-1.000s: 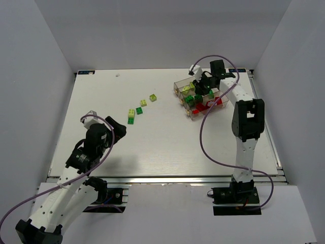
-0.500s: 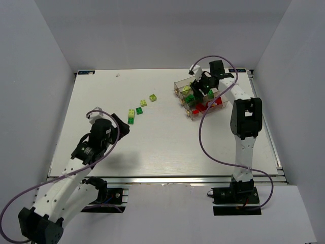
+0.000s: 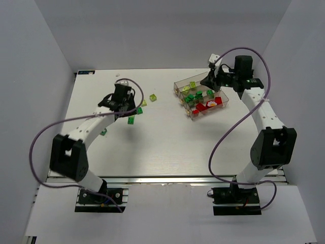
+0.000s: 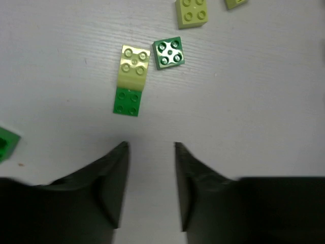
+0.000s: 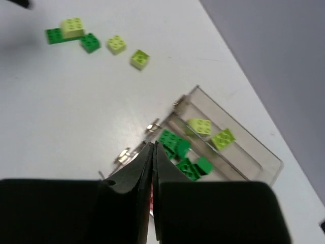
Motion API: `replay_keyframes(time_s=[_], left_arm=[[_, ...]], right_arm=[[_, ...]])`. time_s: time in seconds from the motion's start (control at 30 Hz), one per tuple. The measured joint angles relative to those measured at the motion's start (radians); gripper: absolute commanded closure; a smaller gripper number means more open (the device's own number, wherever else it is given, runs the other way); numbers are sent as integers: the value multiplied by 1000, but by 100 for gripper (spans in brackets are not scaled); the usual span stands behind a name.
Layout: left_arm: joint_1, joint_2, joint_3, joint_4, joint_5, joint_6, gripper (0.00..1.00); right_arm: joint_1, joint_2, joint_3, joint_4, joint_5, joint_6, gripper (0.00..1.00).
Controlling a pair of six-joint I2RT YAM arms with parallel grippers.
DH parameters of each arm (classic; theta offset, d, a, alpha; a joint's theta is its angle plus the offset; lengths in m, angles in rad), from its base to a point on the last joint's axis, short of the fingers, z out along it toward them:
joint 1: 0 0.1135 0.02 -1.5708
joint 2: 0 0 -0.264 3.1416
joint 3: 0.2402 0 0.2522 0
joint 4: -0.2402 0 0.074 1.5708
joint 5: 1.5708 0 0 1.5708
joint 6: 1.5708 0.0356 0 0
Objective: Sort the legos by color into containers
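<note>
Right tool (image 5: 153,147) pinched (wrist view only)

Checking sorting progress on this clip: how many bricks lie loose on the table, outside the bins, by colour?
Pale yellow-green bricks: 3
Green bricks: 3
Total loose: 6

The left gripper (image 4: 151,147) has swung from the near left out to the loose legos (image 4: 134,63). The right gripper (image 5: 153,145) has lifted off the containers (image 3: 200,81), fingers pressed together.
</note>
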Motion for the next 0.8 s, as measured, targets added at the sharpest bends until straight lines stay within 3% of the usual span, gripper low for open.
replay_keyframes(time_s=[0.07,0.13,0.23,0.43,0.8], left_arm=[[9,118,92,-31,7,69,34],[14,219,164,-58,6,120,30],[16,337,239,-97,2,188,30],[32,456,299,-154,2,273,30],[85,526,368,-163,40,319,34]], right_arm=[[-2,-23,-26,-23,-65,-6,77],[-2,-47,-94,-38,-102,-15,69],[0,-80,-209,-68,-133,-23,64],[1,-115,-284,-85,-158,-11,63],[1,-141,-285,-56,-182,20,63]])
